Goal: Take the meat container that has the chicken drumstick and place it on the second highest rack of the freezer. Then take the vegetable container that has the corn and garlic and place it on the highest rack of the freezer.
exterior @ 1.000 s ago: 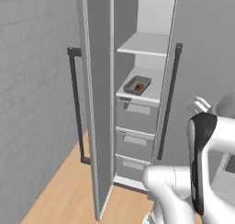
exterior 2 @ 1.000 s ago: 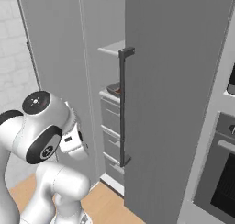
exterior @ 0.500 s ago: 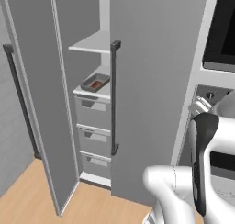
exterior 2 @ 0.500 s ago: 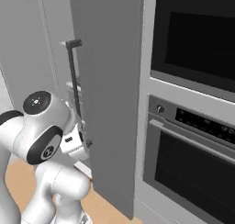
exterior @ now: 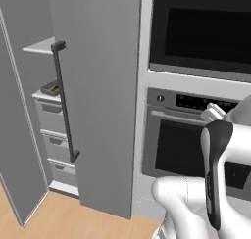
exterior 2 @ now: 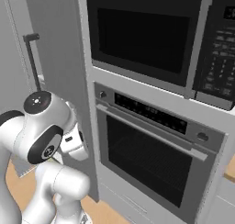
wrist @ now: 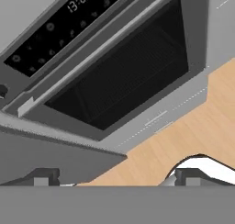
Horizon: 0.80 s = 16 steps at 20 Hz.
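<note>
Fingers (wrist: 114, 176) spread and empty facing the oven (exterior 2: 151, 159), I should stay tucked clear of the freezer (exterior: 93, 101) door while driving

Wall oven (exterior 2: 147, 154) w/ dark glass door; microwave (exterior 2: 151, 37) above; light wood floor (wrist: 183, 145) below.

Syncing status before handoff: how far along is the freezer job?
Done, it seems: a tray with something reddish-brown in it sits on the second highest rack of the open freezer. In hand: nothing; the gripper is open and empty, facing the oven. Left: the corn and garlic container for the highest rack, which looks bare.
</note>
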### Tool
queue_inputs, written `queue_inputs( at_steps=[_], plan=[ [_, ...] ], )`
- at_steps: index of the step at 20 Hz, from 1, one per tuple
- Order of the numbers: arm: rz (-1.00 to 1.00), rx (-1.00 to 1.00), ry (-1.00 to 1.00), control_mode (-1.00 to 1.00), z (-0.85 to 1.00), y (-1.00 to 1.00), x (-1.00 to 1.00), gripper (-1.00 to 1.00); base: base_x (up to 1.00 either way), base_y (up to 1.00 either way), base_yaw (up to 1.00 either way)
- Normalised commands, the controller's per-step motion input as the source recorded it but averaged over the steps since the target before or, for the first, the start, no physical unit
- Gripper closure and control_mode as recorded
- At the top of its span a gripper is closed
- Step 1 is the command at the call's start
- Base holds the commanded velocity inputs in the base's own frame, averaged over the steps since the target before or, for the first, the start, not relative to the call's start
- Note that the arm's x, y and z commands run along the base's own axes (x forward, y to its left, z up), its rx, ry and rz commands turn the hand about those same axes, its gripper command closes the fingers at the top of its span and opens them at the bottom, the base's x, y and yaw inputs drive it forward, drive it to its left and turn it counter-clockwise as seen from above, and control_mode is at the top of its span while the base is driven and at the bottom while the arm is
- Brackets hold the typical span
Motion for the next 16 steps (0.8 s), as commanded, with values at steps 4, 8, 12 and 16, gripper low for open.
queue_inputs(
  at_steps=[4, 8, 12, 16],
  plan=[
    [0.0, 0.0, 0.0, 1.0, 0.0, 0.0, 0.0, -1.0, -0.62, -1.0, -0.04],
    [0.0, 0.0, 0.0, 1.0, 0.0, 0.0, 0.0, -1.0, -0.33, -1.0, -0.09],
    [0.0, 0.0, 0.0, 1.0, 0.0, 0.0, 0.0, -1.0, -0.02, -1.0, -0.04],
    [0.0, 0.0, 0.0, 1.0, 0.0, 0.0, 0.0, -1.0, 0.13, -1.0, -0.03]
  ],
)
